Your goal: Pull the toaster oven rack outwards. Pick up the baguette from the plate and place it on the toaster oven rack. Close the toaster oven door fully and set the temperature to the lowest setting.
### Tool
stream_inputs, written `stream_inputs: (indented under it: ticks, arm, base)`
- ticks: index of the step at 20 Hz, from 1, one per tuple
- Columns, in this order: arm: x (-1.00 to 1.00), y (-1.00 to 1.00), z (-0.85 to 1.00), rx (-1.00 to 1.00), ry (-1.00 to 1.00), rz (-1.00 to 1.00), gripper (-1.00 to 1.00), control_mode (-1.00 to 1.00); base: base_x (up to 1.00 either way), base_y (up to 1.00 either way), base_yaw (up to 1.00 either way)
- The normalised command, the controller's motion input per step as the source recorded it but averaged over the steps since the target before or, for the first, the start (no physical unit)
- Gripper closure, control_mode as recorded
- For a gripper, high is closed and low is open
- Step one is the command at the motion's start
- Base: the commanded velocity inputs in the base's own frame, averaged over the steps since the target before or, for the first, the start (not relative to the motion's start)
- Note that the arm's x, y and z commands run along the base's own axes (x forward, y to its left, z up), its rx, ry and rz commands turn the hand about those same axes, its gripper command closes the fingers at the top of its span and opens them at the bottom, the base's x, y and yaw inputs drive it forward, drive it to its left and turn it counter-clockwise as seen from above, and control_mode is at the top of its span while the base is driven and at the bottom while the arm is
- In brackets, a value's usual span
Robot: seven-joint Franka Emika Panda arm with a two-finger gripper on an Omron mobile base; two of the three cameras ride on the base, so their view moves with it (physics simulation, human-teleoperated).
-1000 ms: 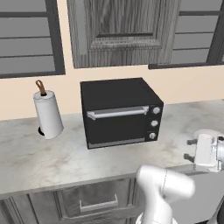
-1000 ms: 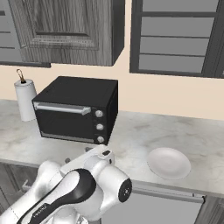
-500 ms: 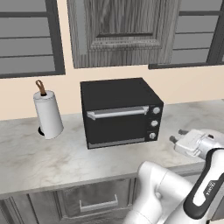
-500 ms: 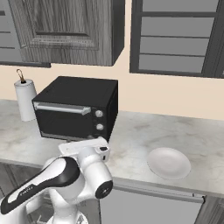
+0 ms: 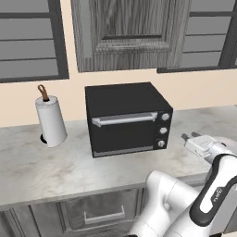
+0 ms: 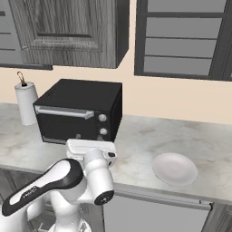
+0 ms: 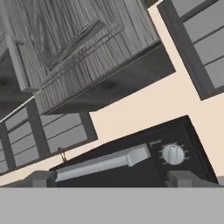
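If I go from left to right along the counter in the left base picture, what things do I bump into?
Paper towel roll → toaster oven → the robot's claw, open and holding nothing.

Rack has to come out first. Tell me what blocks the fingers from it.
The shut door of the oven covers the cavity and hides the rack. The open gripper hangs off the oven's knob side.

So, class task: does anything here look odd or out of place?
The plate on the counter right of the toaster oven lies bare, no baguette on it. The door is shut, nothing spilled or tilted.
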Motion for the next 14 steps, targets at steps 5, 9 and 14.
stream_inputs:
  ticks: [5,9,14]
  arm:
    - [0.20,0.33,0.02,-0.02,0.01,-0.10,-1.00,-1.00]
    - [0.44,0.65,0.02,-0.04,0.03,-0.17,-1.00,-1.00]
    - [0.50,0.61,0.00,0.00,0.00,-0.21,-1.00,-1.00]
  base:
    - [0.00,0.00,0.00]
    - [0.00,0.00,0.00]
    - [0.00,0.00,0.00]
